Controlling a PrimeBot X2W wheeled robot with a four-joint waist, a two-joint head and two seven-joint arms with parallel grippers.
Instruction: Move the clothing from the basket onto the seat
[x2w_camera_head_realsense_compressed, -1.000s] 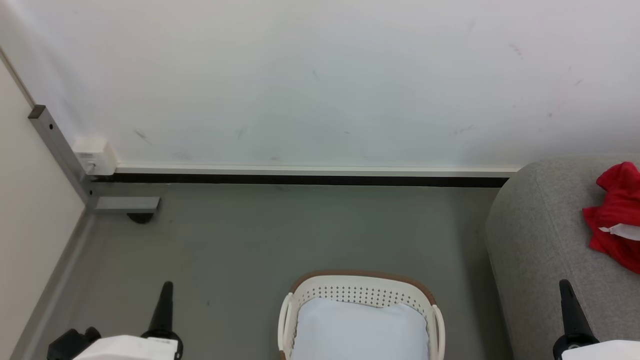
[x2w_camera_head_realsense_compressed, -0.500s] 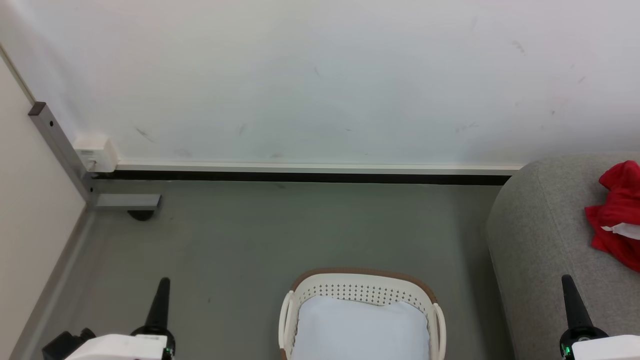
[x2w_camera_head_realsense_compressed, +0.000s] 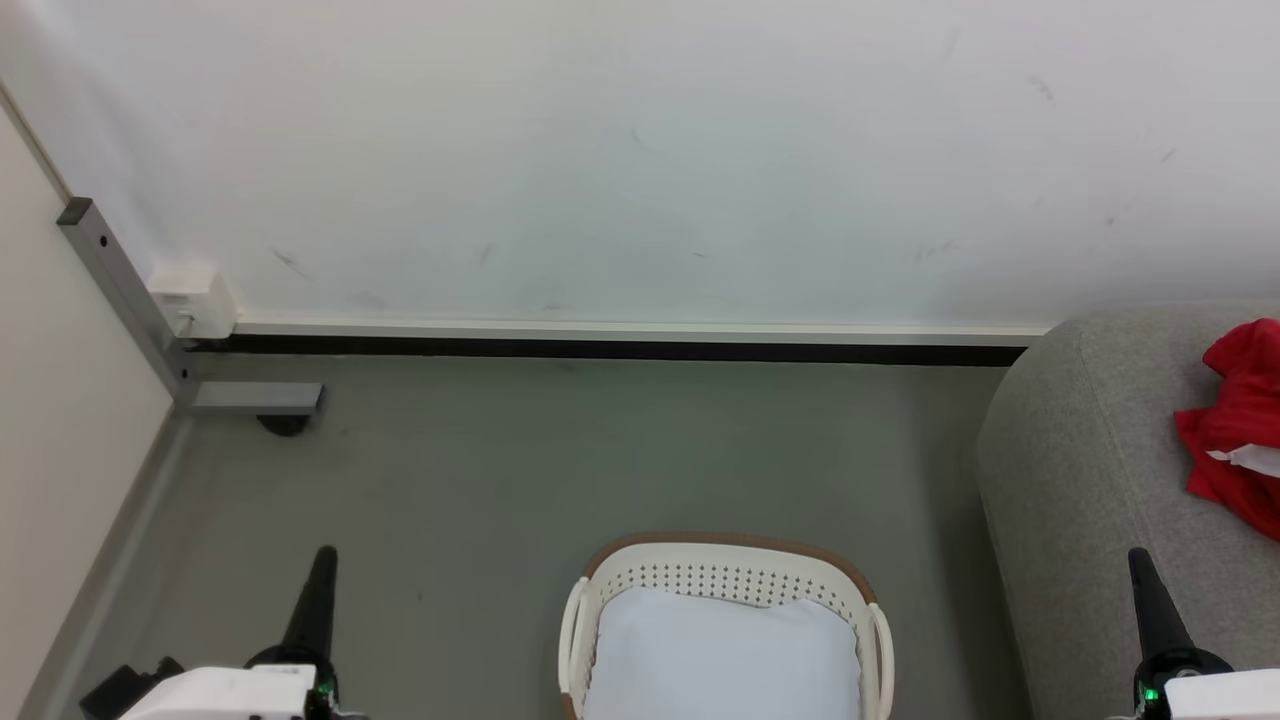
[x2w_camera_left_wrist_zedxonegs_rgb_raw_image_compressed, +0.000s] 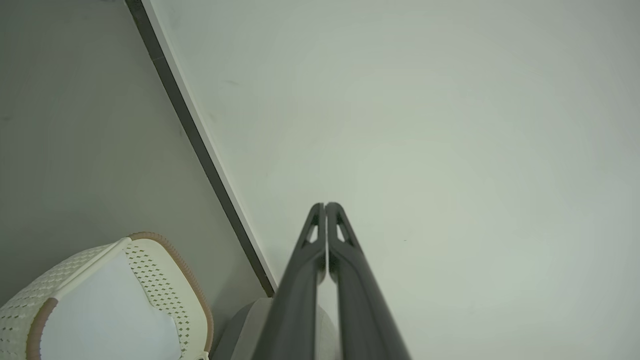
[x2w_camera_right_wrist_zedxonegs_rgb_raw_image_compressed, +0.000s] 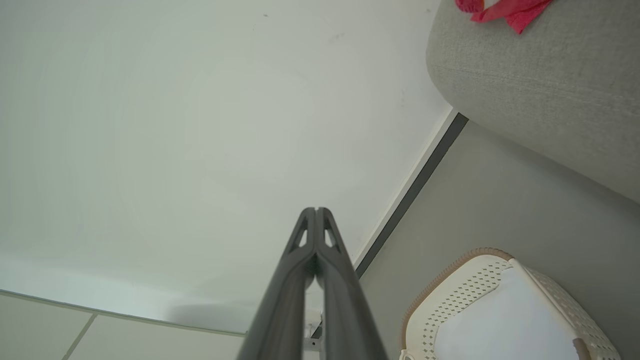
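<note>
On the seat (x2w_camera_head_realsense_compressed: 1090, 470) lies clothing (x2w_camera_head_realsense_compressed: 1235, 420); left gripper (x2w_camera_left_wrist_zedxonegs_rgb_raw_image_compressed: 325, 206) and right gripper (x2w_camera_right_wrist_zedxonegs_rgb_raw_image_compressed: 316, 210) are closed.

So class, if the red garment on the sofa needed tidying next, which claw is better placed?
Probably the right claw: it sits beside the sofa, near the garment; the left claw is beyond the basket.

1 bright red soft fabric garment (x2w_camera_head_realsense_compressed: 1235, 420) is counted at the far right. 1 cream-white perforated plastic basket (x2w_camera_head_realsense_compressed: 725, 580) is counted near the middle, and 1 pale bluish-white flat cloth (x2w_camera_head_realsense_compressed: 720, 660) in it. 1 large light grey upholstered sofa (x2w_camera_head_realsense_compressed: 1080, 480) is counted at the right. 2 dark long-fingered grippers are counted: the left gripper (x2w_camera_head_realsense_compressed: 325, 558) and the right gripper (x2w_camera_head_realsense_compressed: 1137, 560).
</note>
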